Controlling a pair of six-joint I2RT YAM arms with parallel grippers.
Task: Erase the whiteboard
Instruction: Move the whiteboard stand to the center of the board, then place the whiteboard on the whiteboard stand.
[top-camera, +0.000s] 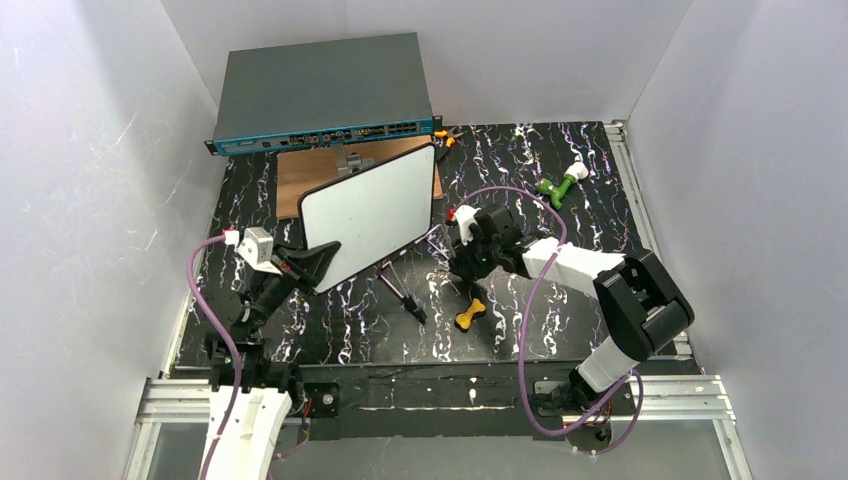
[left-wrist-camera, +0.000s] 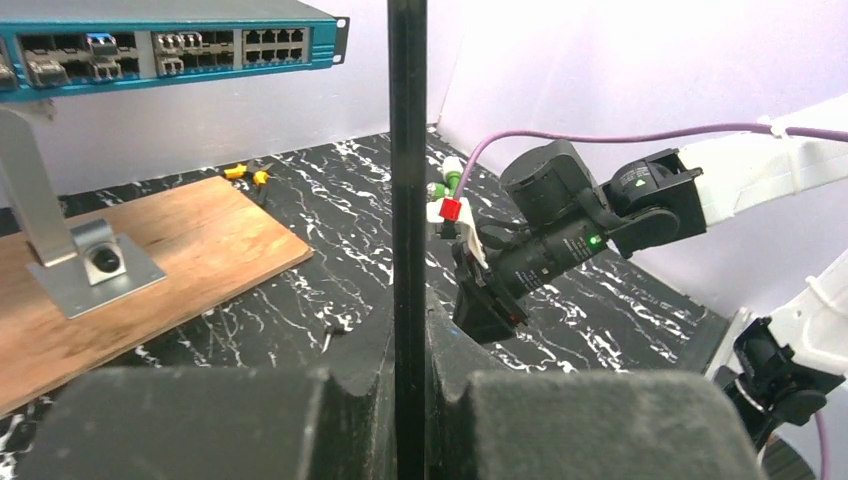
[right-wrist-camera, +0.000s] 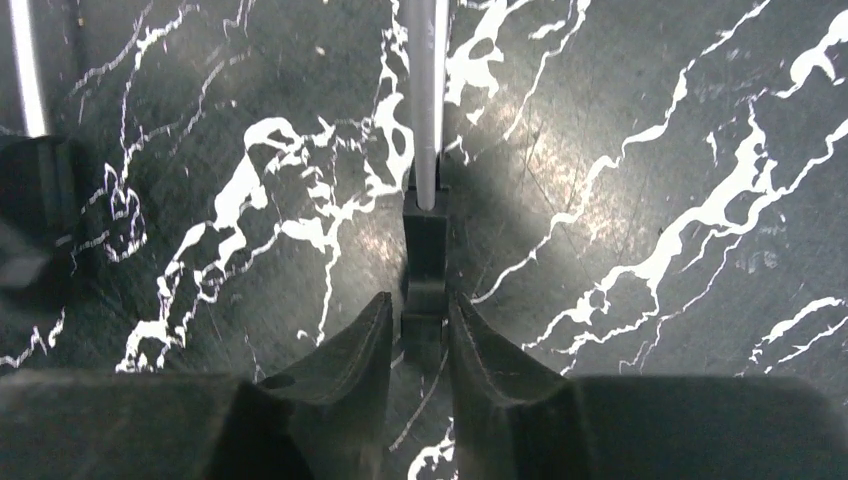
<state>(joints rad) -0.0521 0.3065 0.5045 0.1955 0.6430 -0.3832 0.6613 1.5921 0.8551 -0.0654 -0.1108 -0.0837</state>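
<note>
Nearest us, the left gripper (left-wrist-camera: 407, 335) has its jaws pinched on the near-left corner of the whiteboard (top-camera: 370, 212). In its wrist view the rim shows as one black strip standing straight up between them. The right gripper (right-wrist-camera: 422, 305) points down at the worktop (top-camera: 330, 330). Its jaws are opening around the black end of a slim rod (right-wrist-camera: 426, 120). We cannot tell what the rod is, nor whether it would wipe.

We judge the step to be one arm holding the board while the other lets go of the rod. To do that well, we would keep the left grip deep and still, since it holds only a corner and a push far from it will swing the board. Later, to wipe, we would stroke lightly along the face, starting close to the held corner.

The board is lifted and tilted, its far part over the wooden panel (top-camera: 295, 180), in front of the network switch (top-camera: 320, 85). Whether it rests on the panel we cannot tell. Its white face turns up and toward the near side. Its long axis runs from the near left to the far right. We make out no green marks on it from above.
</note>
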